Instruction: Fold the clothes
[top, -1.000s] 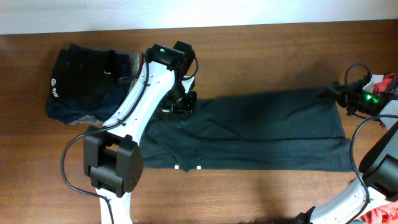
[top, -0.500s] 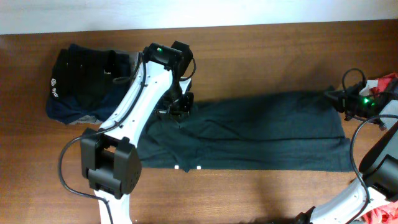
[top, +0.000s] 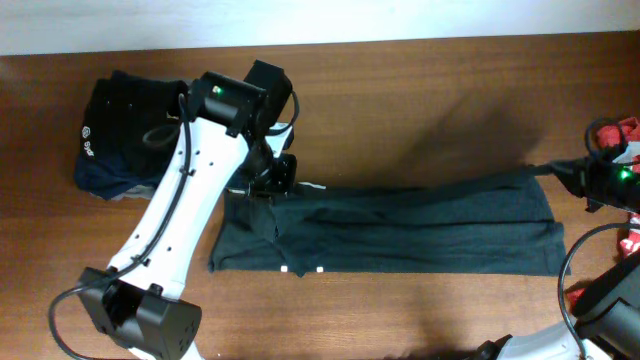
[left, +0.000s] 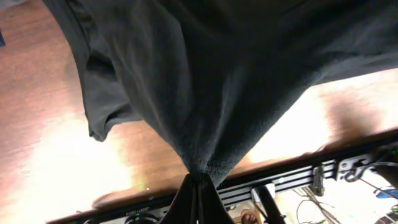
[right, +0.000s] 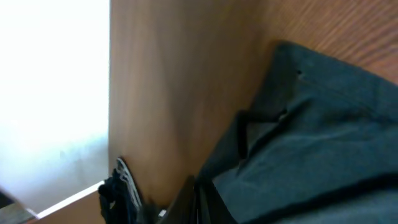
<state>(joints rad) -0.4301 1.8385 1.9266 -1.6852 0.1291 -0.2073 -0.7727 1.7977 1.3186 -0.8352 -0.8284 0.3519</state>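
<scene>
A dark grey garment (top: 420, 228) lies stretched lengthwise across the wooden table (top: 400, 90), its upper edge pulled taut. My left gripper (top: 272, 183) is shut on the fabric at the garment's upper left. In the left wrist view the cloth (left: 217, 81) hangs bunched from the closed left gripper (left: 198, 183). My right gripper (top: 548, 169) is shut on the upper right corner. The right wrist view shows that gripper (right: 194, 190) pinching the edge of the same cloth (right: 323, 130).
A heap of black and navy clothes (top: 128, 130) sits at the table's back left, just behind my left arm. Red clothes (top: 628, 128) lie at the right edge, more red fabric (top: 602, 346) at the bottom right. The table's back edge runs below a white wall.
My left gripper moved left and my right gripper moved right, each keeping its hold. The garment is pulled longer and flatter, its left end now farther left.
</scene>
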